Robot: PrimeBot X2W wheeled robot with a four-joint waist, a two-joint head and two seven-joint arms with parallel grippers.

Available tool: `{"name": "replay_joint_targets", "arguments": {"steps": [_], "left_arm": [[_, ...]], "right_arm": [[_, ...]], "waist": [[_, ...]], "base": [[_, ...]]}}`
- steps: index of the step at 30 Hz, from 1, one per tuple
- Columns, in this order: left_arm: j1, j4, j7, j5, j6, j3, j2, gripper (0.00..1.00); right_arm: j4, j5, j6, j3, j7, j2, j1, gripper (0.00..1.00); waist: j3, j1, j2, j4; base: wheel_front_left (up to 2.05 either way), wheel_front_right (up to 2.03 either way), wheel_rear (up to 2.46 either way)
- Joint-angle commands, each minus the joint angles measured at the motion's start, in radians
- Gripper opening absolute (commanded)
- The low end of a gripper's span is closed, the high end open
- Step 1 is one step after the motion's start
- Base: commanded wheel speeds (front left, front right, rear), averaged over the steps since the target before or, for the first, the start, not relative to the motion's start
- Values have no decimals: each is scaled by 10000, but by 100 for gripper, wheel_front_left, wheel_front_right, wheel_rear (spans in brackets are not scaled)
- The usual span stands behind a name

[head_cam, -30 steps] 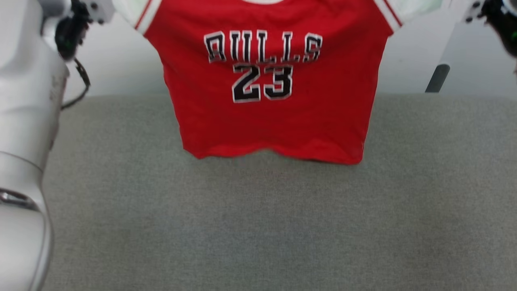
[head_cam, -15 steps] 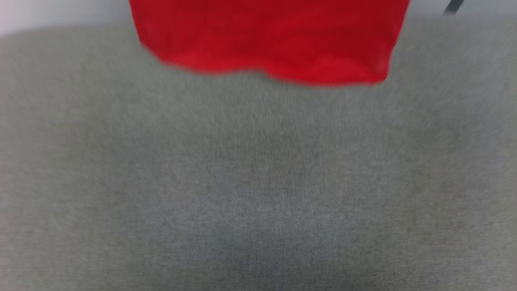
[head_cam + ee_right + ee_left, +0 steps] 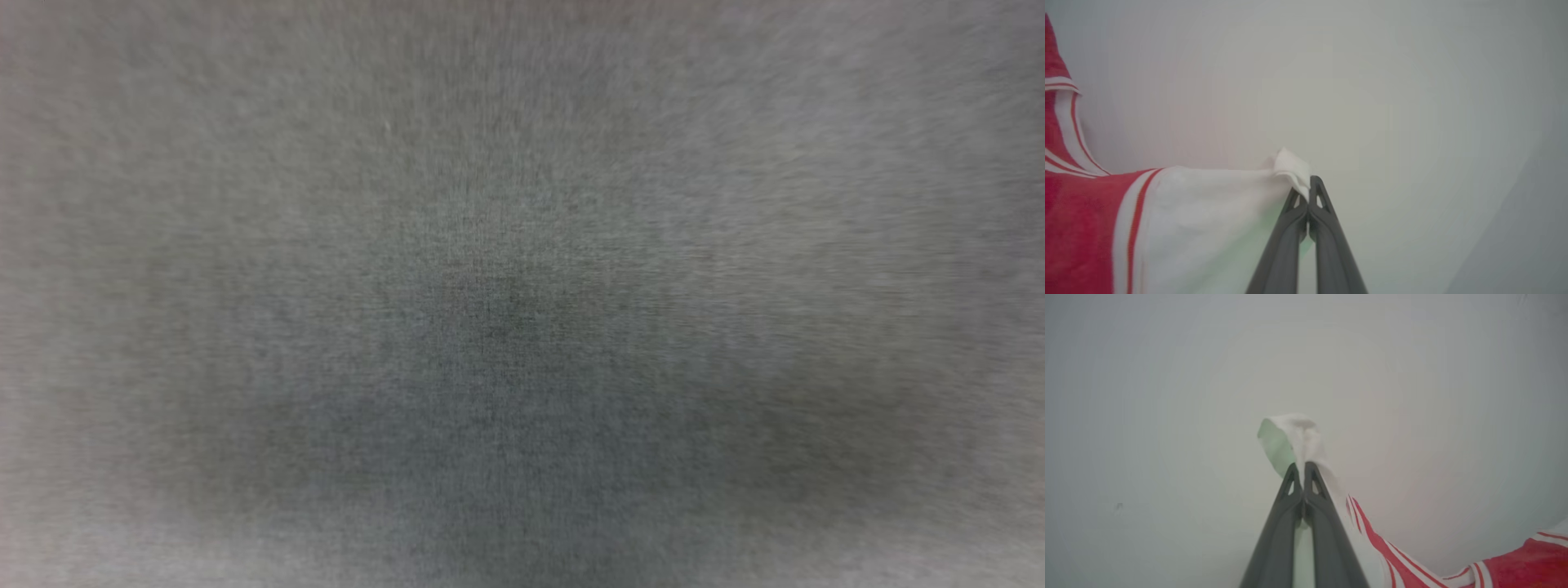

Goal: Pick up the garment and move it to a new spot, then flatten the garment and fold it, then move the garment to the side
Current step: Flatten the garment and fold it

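Left gripper (image 3: 1303, 467): fingers pinched together on a white sleeve tip of the garment (image 3: 1372, 543), with the red body trailing to the lower right. Right gripper (image 3: 1307, 181): clamped on the other white sleeve corner, garment (image 3: 1200, 212) stretched to its left. Pale wall (image 3: 1167, 375) behind both. Head view: blurred grey fabric surface (image 3: 522, 294).

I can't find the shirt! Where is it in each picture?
Head view: blurry grey surface.
Left wrist view: shirt at lower right, white sleeve pinched by the left pincer.
Right wrist view: shirt at left, sleeve pinched by the right pincer.
Shared landmark: red-white striped trim.
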Motion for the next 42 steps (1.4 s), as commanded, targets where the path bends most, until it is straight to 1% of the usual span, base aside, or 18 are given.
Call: {"name": "replay_joint_targets", "arguments": {"steps": [1,5,8,10,13,15,19,21,22,25,31,34,36,39,42], "left_arm": [[458,-214,9,209,101,242,-8,0],[1154,-476,5,520,161,785,-154,0],[1744,-406,5,802,65,1057,-253,0],[2072,-346,5,1025,25,1159,-360,0],[2527,-273,3,1291,-57,1341,-541,0],[2800,-249,2,1221,-156,1637,-654,0],[3398,-6,4,1415,-414,1777,-671,0],[3705,84,3,1638,-525,1686,-550,0],[3945,223,3,1559,-572,1698,-568,0],[4511,491,3,1574,-738,1562,-456,0],[6292,433,5,1298,-874,1134,-345,0],[7418,-148,6,958,-887,702,-249,0],[8241,-620,6,773,-886,448,-16,0],[9484,-1420,6,397,-884,234,200,0],[10793,-2273,5,114,-885,246,482,0]], "right_arm": [[-17,-176,-6,-245,-1,192,323,0],[165,-452,-6,-465,-3,608,726,0],[481,-362,-6,-351,-4,868,1043,0],[679,-291,-6,-159,-4,931,1179,0],[954,70,-6,-61,-6,956,1313,0],[888,290,-6,126,-6,966,1448,0],[532,974,-6,615,-5,835,1953,0],[334,1563,-6,895,-5,766,2251,0],[268,1786,-6,1093,-7,722,2467,0],[-145,2660,-6,1665,-5,487,3128,0],[-1408,4157,-6,2684,-5,-358,5003,0],[-2251,4855,-6,3013,-7,-890,6126,0],[-2786,5166,-6,3066,-7,-1276,7005,0],[-3468,5593,-6,2957,-6,-1764,8352,0],[-3966,5844,-6,2704,-6,-2176,9656,0]], "waist": [[2072,0,0,563],[2348,0,0,654],[2417,0,0,679],[2377,0,0,697],[2181,0,0,736],[1966,0,0,735],[1326,0,0,693],[935,0,0,625],[718,0,0,569],[50,0,0,431],[-1372,0,0,320],[-2067,0,0,315],[-2524,0,0,327],[-3140,0,0,366],[-3675,0,0,381]], "base": [[0,0,0],[0,0,0],[0,0,0],[0,0,0],[0,0,0],[0,0,0],[0,0,0],[0,0,0],[0,0,0],[0,0,0],[0,0,0],[0,0,0],[0,0,0],[0,0,0],[0,0,0]]}}
